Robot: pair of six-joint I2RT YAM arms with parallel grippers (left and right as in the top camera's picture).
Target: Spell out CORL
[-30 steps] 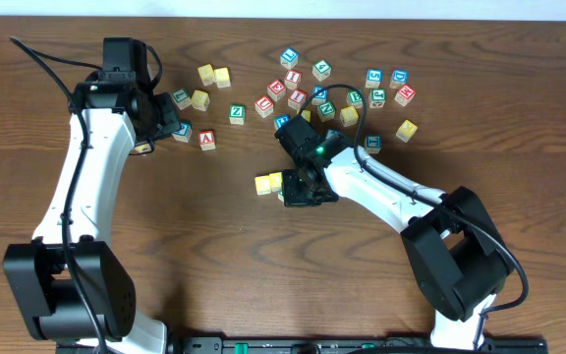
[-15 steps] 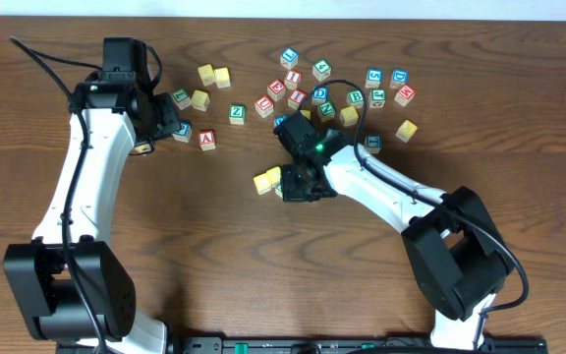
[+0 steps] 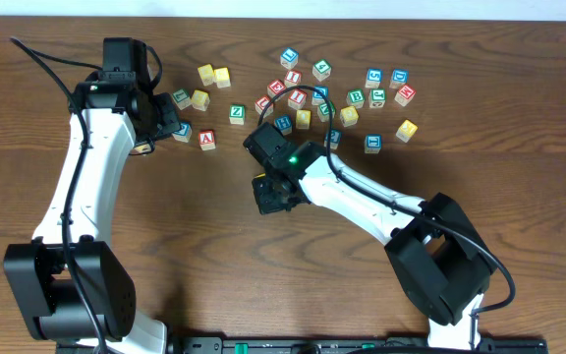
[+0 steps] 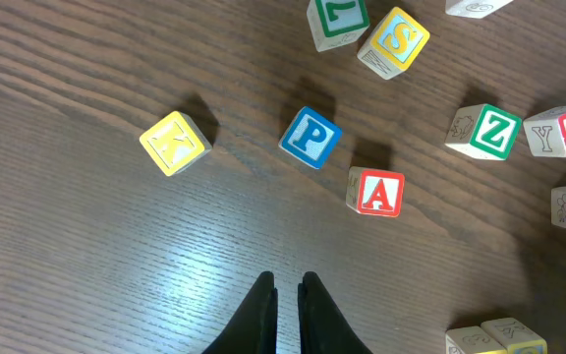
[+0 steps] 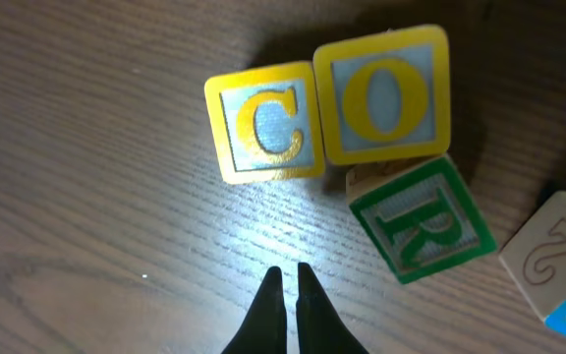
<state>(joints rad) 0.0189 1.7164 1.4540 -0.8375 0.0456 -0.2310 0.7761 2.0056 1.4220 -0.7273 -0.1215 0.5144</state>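
In the right wrist view a yellow C block [image 5: 263,123] and a yellow O block [image 5: 386,93] sit side by side, touching. A green R block [image 5: 421,221] lies tilted just below the O. My right gripper [image 5: 291,277] is shut and empty, just in front of the C and R. In the overhead view the right gripper [image 3: 268,193] covers these blocks. My left gripper [image 4: 285,285] is shut and empty, above bare table near a blue P block [image 4: 310,138] and a red A block [image 4: 376,192]. It shows at the far left in the overhead view [image 3: 168,126].
Several loose letter blocks [image 3: 342,88] are scattered at the back centre and right. A green Z block [image 3: 237,113] and yellow blocks [image 3: 214,75] lie back left. A yellow block [image 4: 175,143] sits left of the P. A pale block [image 5: 558,246] lies right of the R.
My right arm has swung left across the table. The yellow blocks that showed beside it in the overhead view are now hidden under it. The left arm has not moved.
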